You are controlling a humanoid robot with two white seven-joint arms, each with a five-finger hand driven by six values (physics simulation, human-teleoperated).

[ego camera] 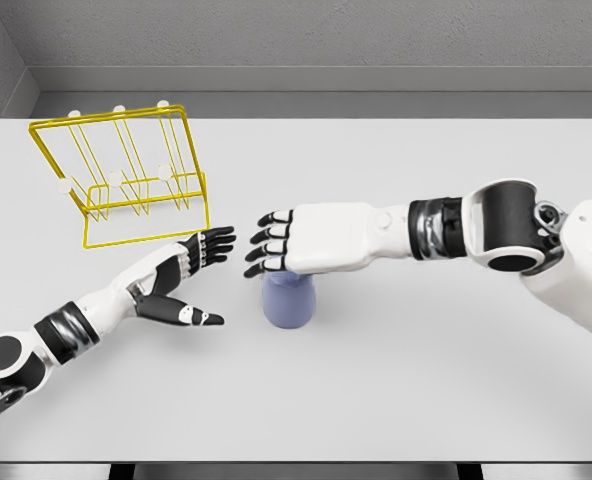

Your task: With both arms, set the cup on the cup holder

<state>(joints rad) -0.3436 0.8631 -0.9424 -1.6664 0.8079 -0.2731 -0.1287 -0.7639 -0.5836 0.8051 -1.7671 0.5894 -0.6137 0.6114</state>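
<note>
The yellow wire cup holder point(126, 175) stands beyond the left hand point(181, 275), whose fingers spread open and hold nothing. The right hand point(296, 240) lies flat with its fingers extended over the blue cup point(289, 300), which sits on the table point(376, 380).

A broad white table point(396, 400) takes up most of the room in front of me, its far edge running straight across under a grey wall point(326, 35). A darker grey strip of floor point(376, 100) shows between that far edge and the wall.
</note>
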